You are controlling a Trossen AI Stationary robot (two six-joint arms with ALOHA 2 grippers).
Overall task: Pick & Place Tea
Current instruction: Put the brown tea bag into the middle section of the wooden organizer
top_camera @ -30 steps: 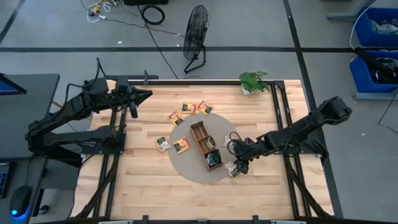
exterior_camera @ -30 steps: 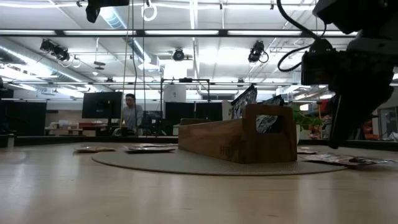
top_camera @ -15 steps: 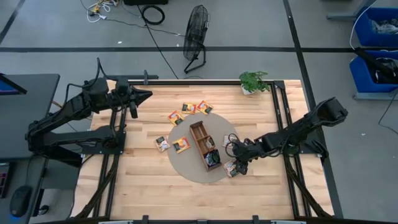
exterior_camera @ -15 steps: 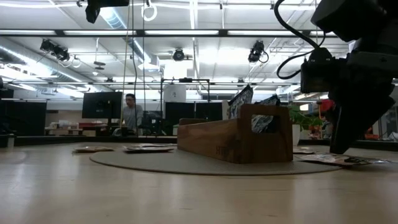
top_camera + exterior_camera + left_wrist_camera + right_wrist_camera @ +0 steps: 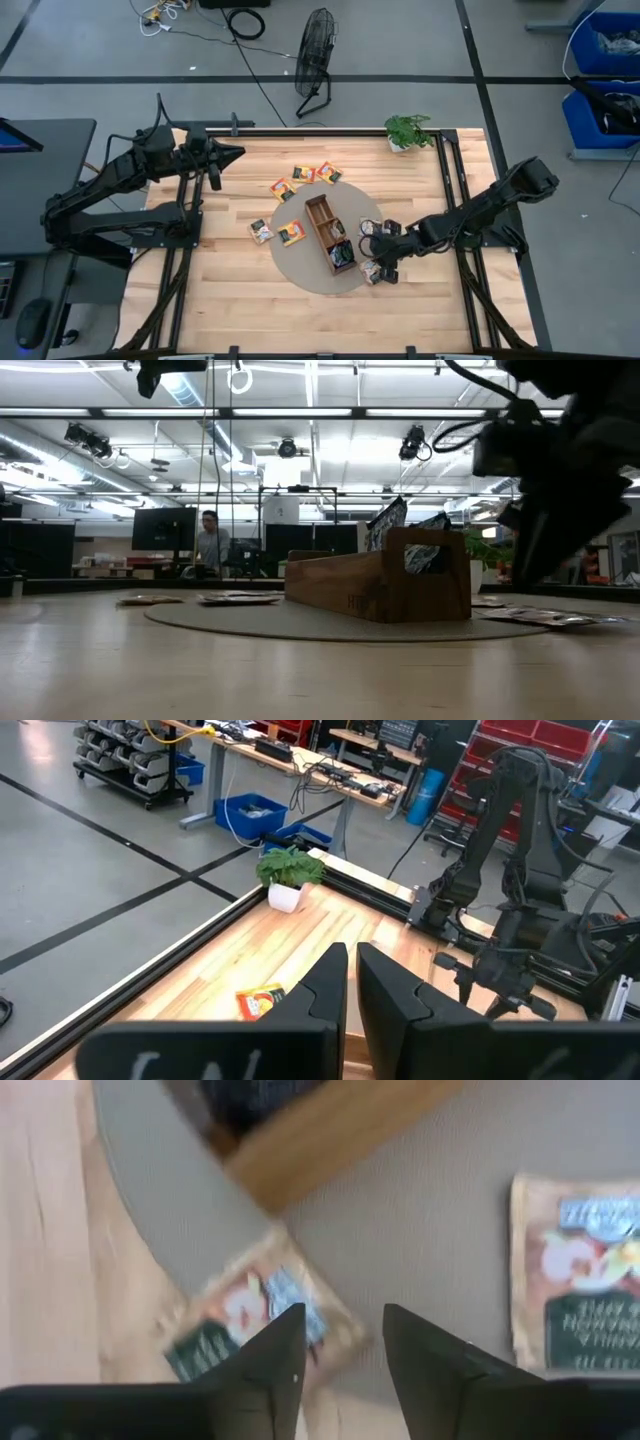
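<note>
Round mat (image 5: 300, 272), right hand (image 5: 380, 262) open over sachet (image 5: 250, 1320)

The pale wooden desk (image 5: 220, 290) carries a round grey mat (image 5: 300, 272) near its middle. Lying directly on the wood beyond the mat, toward the potted plant (image 5: 405, 131) at the desk's far right corner, are three orange-yellow tea sachets (image 5: 304, 176) side by side. Two more sachets (image 5: 277, 233) lie at the mat's left edge, one on bare wood, one overlapping the mat. Another sachet (image 5: 372, 270) straddles the mat's right edge, half on the wood.
</note>
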